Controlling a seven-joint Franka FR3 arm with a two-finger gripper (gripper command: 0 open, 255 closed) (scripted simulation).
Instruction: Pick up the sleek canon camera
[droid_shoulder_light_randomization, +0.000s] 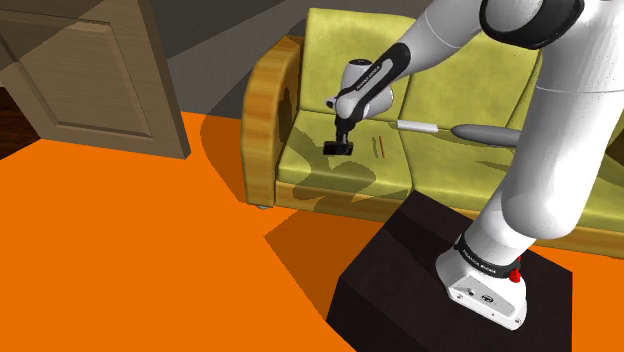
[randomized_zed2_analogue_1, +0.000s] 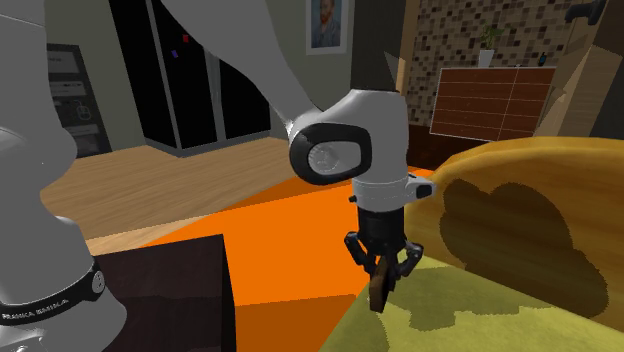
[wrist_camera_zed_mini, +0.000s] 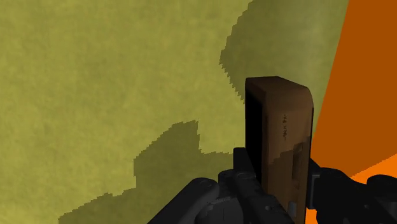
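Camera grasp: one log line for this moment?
gripper: shut on camera | camera: slim brown box, clasped | location: over yellow-green sofa seat

The white arm (droid_shoulder_light_randomization: 555, 130) rises upright, then bends over, and its forearm (droid_shoulder_light_randomization: 415, 55) slopes down to the wrist (randomized_zed2_analogue_1: 345, 150). Below the wrist hangs the black gripper (randomized_zed2_analogue_1: 381, 285), pointing almost straight down. Its two fingers (wrist_camera_zed_mini: 240, 167) stand a narrow way apart and press from either side on a slim brown camera (wrist_camera_zed_mini: 280, 127). The camera sits between the jaws, in line with the fingers, and its far end reaches out past the fingertips.
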